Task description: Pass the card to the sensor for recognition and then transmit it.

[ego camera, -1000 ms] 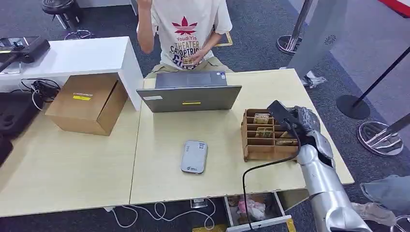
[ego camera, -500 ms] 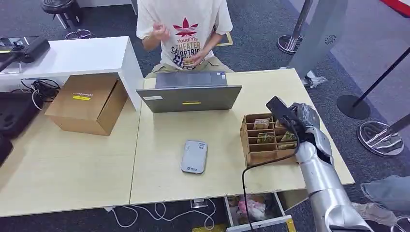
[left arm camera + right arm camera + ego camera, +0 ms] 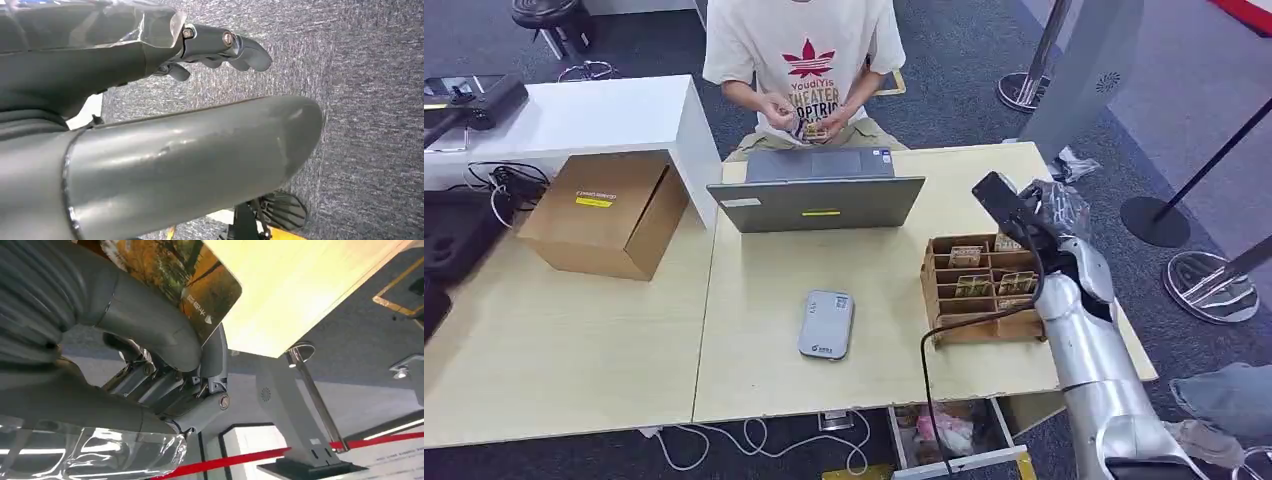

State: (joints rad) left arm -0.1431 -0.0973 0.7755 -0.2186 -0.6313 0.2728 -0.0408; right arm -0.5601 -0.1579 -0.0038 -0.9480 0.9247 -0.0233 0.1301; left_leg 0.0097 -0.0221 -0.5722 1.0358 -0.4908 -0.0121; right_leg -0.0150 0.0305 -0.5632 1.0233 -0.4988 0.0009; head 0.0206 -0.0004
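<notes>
My right hand (image 3: 1052, 214) hovers over the far right corner of the wooden card box (image 3: 964, 325), which holds several cards in its slots. In the right wrist view, that hand (image 3: 150, 340) pinches a card (image 3: 185, 270) with an autumn picture between thumb and finger. The grey card sensor (image 3: 826, 324) lies flat on the table (image 3: 764, 380), left of the box. My left hand (image 3: 220, 45) hangs over grey carpet, holding nothing, with a gap between its thumb and fingers.
A half-open laptop (image 3: 816, 195) stands behind the sensor. A person (image 3: 804, 50) sits beyond it, both hands on a card at their lap. A cardboard box (image 3: 604, 212) stands at the far left. A black cable (image 3: 954, 350) runs along my right arm. An open drawer (image 3: 954, 435) sits under the table edge.
My right hand has risen from the box's slots toward the far side, taking a card with it. The person has lowered a raised hand to the lap.
</notes>
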